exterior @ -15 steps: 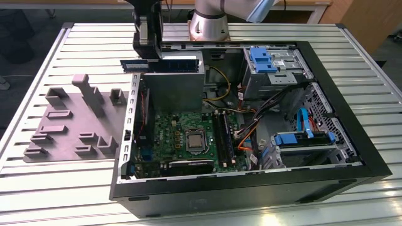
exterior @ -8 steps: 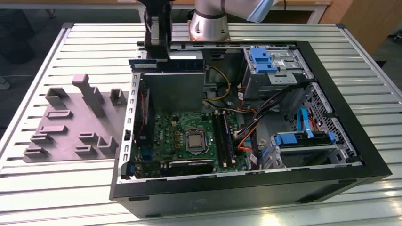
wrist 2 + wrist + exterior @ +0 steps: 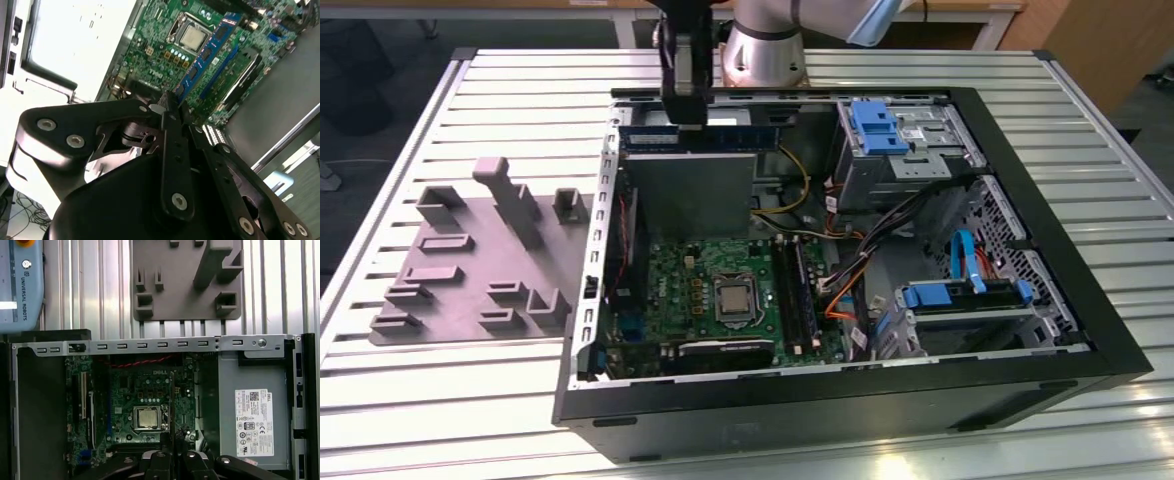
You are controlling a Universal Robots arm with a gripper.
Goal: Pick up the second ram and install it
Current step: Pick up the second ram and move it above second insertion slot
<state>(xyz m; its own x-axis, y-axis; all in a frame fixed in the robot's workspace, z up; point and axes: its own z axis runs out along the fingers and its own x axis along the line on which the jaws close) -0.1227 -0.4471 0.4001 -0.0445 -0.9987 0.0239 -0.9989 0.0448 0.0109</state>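
Ext. view: arm's gripper (image 3: 683,116) hangs over the open PC case (image 3: 854,405), at approx. 12 o'clock of the case. Jaws narrow, clamped on the top edge of the second ram (image 3: 744,135). Stick is level, long side running 9-to-3, above the grey PSU box (image 3: 694,195); can't tell if they touch.

Motherboard (image 3: 680,290) lies at 6 o'clock from the stick. CPU (image 3: 736,298) sits mid-board, w/ the black slots (image 3: 797,295) at its 3 o'clock. Ram is well apart from the slots, not seated.

First wrist view: ram shows edge-on, a thin dark line (image 3: 171,405) running out from the fingertips toward the CPU.

Second wrist view: fingers (image 3: 172,150) pressed close together, board beyond them. The held blue stick (image 3: 207,55) shows just beside the CPU.

Grey fixture plate (image 3: 454,270) at 9 o'clock of the case, on the slatted table (image 3: 454,420), apart from the case wall. Blue drive caddies at approx. 1 o'clock (image 3: 874,125) and 4 o'clock (image 3: 961,295) inside the case.
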